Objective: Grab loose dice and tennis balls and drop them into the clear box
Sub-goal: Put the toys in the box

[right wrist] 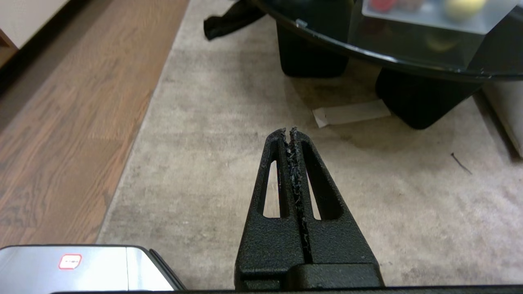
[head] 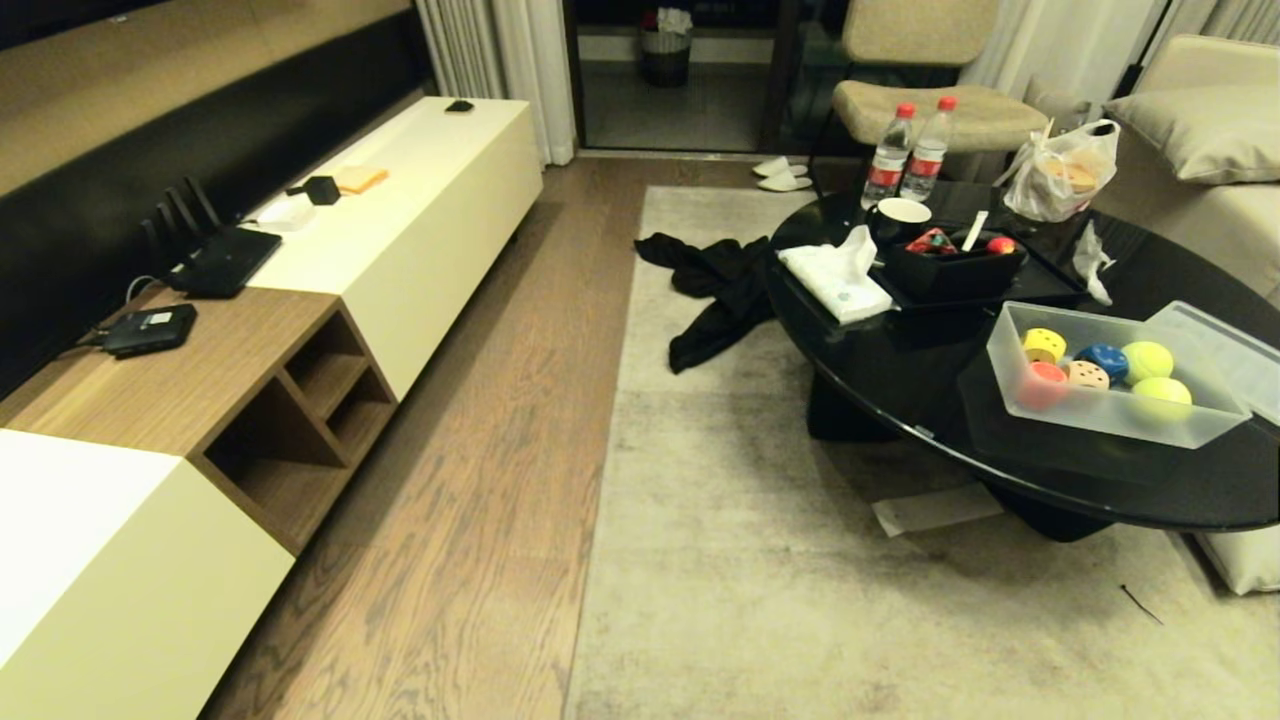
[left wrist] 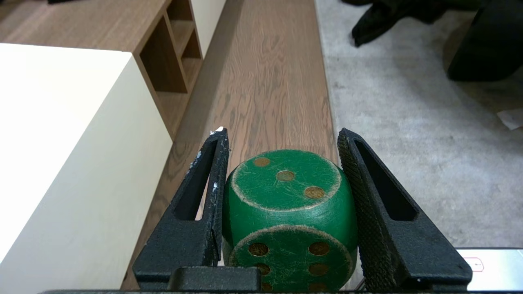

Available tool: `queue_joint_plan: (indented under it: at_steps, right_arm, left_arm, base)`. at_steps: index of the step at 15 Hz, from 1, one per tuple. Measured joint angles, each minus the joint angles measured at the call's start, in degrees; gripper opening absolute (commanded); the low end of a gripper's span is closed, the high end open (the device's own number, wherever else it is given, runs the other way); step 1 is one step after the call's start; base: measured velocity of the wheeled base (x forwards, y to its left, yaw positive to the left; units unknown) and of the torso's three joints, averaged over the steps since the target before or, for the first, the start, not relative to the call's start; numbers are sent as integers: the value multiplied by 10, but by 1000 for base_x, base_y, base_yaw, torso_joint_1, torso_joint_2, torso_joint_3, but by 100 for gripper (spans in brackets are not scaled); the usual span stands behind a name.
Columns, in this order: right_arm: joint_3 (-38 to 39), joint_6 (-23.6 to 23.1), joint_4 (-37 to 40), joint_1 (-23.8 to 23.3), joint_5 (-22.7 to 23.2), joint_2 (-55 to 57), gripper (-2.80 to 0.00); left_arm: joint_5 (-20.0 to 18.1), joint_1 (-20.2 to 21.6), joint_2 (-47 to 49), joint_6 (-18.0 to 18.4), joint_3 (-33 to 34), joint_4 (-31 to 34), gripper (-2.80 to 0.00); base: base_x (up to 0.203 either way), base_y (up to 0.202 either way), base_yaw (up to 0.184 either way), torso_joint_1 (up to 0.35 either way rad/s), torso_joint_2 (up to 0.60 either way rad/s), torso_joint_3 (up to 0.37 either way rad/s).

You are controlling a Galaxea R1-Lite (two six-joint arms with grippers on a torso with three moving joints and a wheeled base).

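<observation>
The green die [left wrist: 288, 216] is clamped between the fingers of the left gripper [left wrist: 282, 141], low in the left wrist frame, above the seam of wood floor [left wrist: 269, 81] and rug [left wrist: 408, 134]. The right gripper [right wrist: 289, 131] is seen with fingers pressed together and nothing between them, over the rug.

At the right of the head frame the clear box [head: 1100, 415] is set on the black table [head: 920, 370] — lid off, its lid [head: 1225, 350] lying just beside it at the far right. Inside are noted a yellow die [head: 1043, 345], a blue die [head: 1103, 360], a red die [head: 1042, 383], a tan die [head: 1088, 376] and two tennis balls [head: 1147, 361]. Farther back a black box [head: 950, 270] and two water bottles [head: 908, 150] are recorded — neither arm is shown in this frame.
</observation>
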Motion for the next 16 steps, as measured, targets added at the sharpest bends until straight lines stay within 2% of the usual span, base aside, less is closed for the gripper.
queue_joint_plan:
  at_steps: [16]
  right_arm:
    - [0, 0, 0, 0, 0, 0, -280]
  left_arm:
    - [0, 0, 0, 0, 0, 0, -280]
  base:
    - [0, 0, 0, 3, 2, 203]
